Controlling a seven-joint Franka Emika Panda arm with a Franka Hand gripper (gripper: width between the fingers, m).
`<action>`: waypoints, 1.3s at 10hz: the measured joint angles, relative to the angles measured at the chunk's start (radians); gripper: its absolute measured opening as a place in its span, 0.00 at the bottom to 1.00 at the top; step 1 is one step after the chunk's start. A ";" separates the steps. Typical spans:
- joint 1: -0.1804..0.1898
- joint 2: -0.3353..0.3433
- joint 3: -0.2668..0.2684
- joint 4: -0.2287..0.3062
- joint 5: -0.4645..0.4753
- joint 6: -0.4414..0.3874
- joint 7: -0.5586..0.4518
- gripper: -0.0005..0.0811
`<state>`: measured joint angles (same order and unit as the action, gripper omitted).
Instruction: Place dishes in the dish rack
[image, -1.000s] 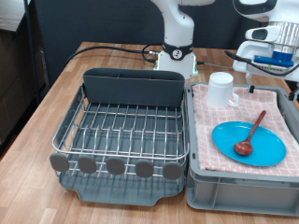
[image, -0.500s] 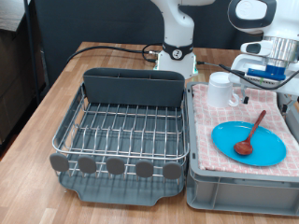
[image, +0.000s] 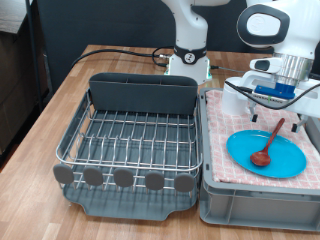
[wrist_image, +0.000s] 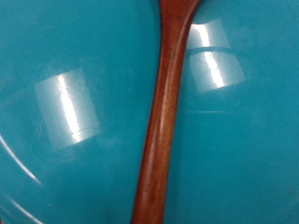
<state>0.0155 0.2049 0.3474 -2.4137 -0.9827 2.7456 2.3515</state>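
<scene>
The wooden surface fills the frame, with the dish rack at centre left of the exterior view, its wire grid holding no dishes. At the right sits the grey bin lined with pink checked cloth. The white arm has moved down over the last second and now hangs above the bin, so that it hides the white mug that stood clear at the bin's upper left earlier. The claw sits just above the light-blue plate at lower right; it is wide open. The plate and the wooden spoon lying on it have not moved. The wrist view shows the spoon's handle running across the plate's glossy blue face, filling the frame.
</scene>
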 joint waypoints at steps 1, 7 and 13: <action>0.001 0.010 -0.003 0.003 -0.004 -0.006 0.019 0.99; 0.008 0.070 -0.003 0.053 -0.009 -0.035 0.032 0.99; 0.030 0.113 -0.028 0.071 -0.111 -0.031 0.180 0.48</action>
<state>0.0456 0.3176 0.3196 -2.3431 -1.0932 2.7145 2.5316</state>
